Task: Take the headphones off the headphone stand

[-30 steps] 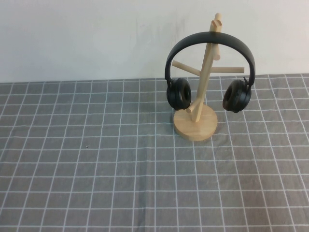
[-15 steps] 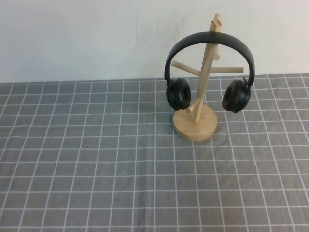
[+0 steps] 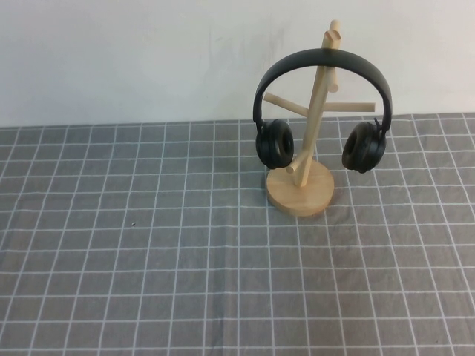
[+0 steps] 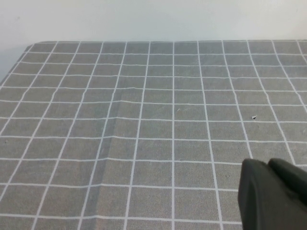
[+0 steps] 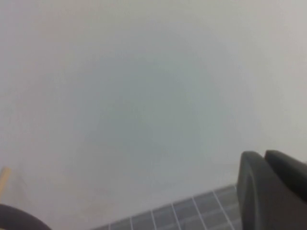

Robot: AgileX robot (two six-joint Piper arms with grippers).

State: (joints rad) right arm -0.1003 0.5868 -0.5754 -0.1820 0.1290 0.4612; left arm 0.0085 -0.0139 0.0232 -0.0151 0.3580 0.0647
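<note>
The black headphones [image 3: 323, 63] hang by their headband on the top of the light wooden headphone stand [image 3: 300, 194], at the back right of the table in the high view. One ear cup [image 3: 274, 143] hangs on each side of the slanted pole. Neither arm shows in the high view. My left gripper [image 4: 266, 164] is shut and empty, low over bare cloth. My right gripper [image 5: 264, 156] is shut and empty and faces the white wall. A dark arc of the headphones [image 5: 19, 219] and a wooden peg tip [image 5: 4, 180] show at the edge of the right wrist view.
A grey cloth with a white grid [image 3: 185, 259] covers the table. A white wall [image 3: 133, 59] stands right behind the stand. The cloth has a slight crease [image 4: 108, 143] in the left wrist view.
</note>
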